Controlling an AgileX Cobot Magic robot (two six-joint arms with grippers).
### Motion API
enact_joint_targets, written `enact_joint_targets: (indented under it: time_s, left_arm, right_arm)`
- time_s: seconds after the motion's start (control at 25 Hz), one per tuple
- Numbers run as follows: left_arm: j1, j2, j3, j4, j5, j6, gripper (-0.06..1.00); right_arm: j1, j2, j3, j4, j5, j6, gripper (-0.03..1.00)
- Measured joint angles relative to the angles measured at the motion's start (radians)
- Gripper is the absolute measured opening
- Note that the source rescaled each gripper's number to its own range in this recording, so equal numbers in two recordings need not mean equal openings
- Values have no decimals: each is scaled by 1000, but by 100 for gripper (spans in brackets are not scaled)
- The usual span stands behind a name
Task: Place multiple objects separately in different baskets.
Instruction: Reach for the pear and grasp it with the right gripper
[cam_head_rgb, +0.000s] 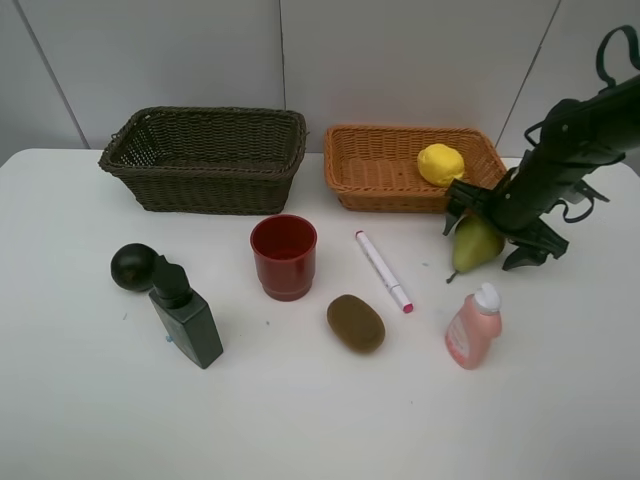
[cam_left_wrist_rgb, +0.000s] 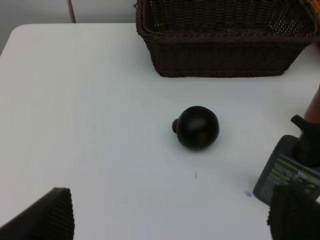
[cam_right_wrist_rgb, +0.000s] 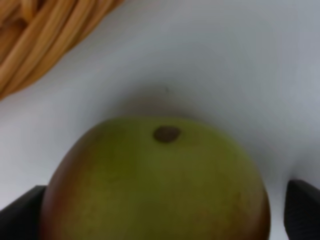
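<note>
Near the right end of the orange-tan wicker basket (cam_head_rgb: 380, 195), on the white table (cam_head_rgb: 320, 430), sits the green-red pear (cam_head_rgb: 474, 248), partly hidden by the right gripper (cam_head_rgb: 488, 238). Its fingers are spread wide either side of the pear; contact is unclear. A yellow lemon (cam_head_rgb: 440, 164) lies in that basket. A dark brown wicker basket (cam_head_rgb: 200, 185) stands left. Nearer lie a pink-white marker (cam_head_rgb: 383, 271), a red cup (cam_head_rgb: 283, 257), a brown kiwi (cam_head_rgb: 355, 323) and a small pink bottle (cam_head_rgb: 473, 328). The dark green bottle (cam_head_rgb: 187, 318) has a label too blurred to read. A dark round fruit (cam_head_rgb: 133, 266) lies just beside it. The left gripper (cam_left_wrist_rgb: 170, 222) is cut off, fingertips spread.
</note>
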Motion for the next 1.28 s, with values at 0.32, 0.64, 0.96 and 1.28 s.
enact_joint_targets:
  time_s: [0.32, 0.64, 0.96, 1.28]
  left_arm:
    - [0, 0, 0, 0, 0, 0, 100]
    - [0, 0, 0, 0, 0, 0, 100]
    - [0, 0, 0, 0, 0, 0, 100]
    - [0, 0, 0, 0, 0, 0, 100]
  right_arm:
    - [0, 0, 0, 1, -3, 0, 74]
    - [0, 0, 0, 1, -4, -31, 74]
    - [0, 0, 0, 1, -5, -37, 74]
    - [0, -44, -1, 1, 50, -37, 74]
